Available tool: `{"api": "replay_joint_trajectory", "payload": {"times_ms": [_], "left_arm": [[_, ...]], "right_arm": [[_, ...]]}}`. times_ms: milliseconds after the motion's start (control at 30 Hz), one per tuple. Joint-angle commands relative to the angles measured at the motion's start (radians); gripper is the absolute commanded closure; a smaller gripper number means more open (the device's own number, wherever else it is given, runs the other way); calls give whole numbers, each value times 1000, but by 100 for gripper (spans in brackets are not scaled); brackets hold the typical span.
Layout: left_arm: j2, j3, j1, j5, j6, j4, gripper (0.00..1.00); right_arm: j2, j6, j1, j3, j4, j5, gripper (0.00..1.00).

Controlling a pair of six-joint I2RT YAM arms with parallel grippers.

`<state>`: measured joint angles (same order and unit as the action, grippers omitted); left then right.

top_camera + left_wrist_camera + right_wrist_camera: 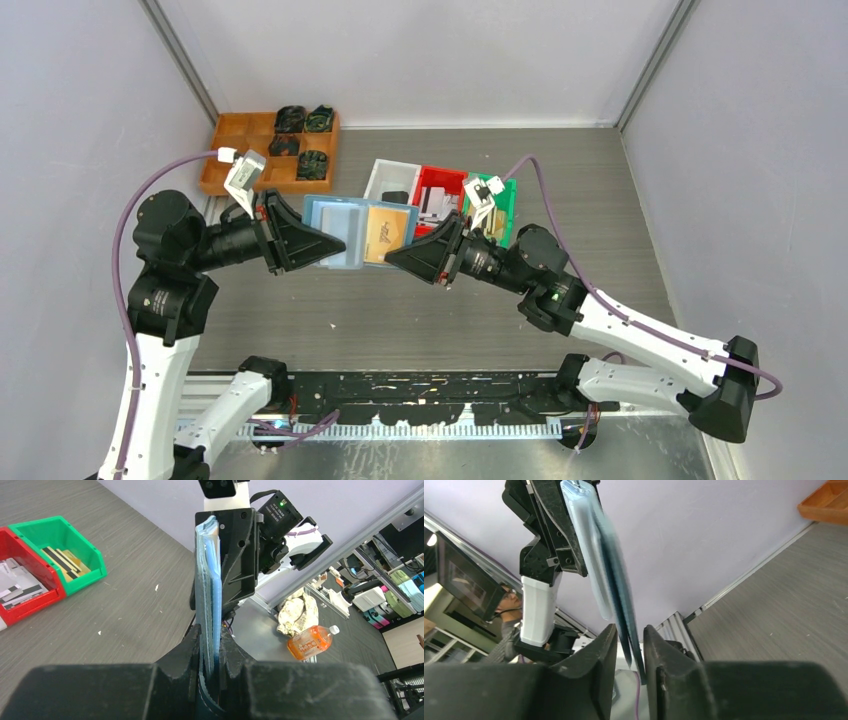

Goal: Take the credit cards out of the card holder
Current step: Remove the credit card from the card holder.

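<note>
Card holder [335, 218] hangs clear of the tabletop [600, 200], on the near side of the white bin [385, 172], held flat between my two hands. My left hand [333, 245] is pinching one end of it firmly. My right hand [630, 636] straddles the other end, where a tan credit card [385, 232] shows; whether those fingers press on it I cannot tell.
</note>
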<state>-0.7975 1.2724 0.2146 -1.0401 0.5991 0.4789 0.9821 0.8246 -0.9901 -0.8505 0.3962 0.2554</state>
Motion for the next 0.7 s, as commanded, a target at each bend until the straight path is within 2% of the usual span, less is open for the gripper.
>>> {"api": "replay_joint_trajectory", "payload": {"times_ms": [0, 67, 133, 200, 267, 300, 333, 467, 667], "left_arm": [[7, 3, -3, 7, 10, -65, 100], [8, -9, -3, 7, 8, -63, 96], [9, -17, -2, 4, -9, -48, 77], [10, -13, -3, 4, -72, 2, 40], [14, 4, -3, 45, -174, 83, 6], [15, 14, -3, 61, -225, 119, 1], [16, 31, -3, 78, -297, 166, 1], [9, 79, -3, 77, -436, 241, 0], [10, 109, -3, 58, -552, 266, 0]], "right_arm": [[-21, -41, -5, -55, 58, 0, 77], [-39, -64, -4, -63, 17, -1, 90], [-63, -94, -4, -81, -50, 1, 98], [-90, -143, -4, -116, -156, 6, 99], [-102, -204, -4, -174, -350, 21, 99], [-99, -237, -4, -216, -458, 29, 99], [-90, -282, -4, -271, -563, 39, 99], [-22, -378, -3, -397, -868, 117, 99], [81, -465, -3, -509, -1085, 253, 99]]}}
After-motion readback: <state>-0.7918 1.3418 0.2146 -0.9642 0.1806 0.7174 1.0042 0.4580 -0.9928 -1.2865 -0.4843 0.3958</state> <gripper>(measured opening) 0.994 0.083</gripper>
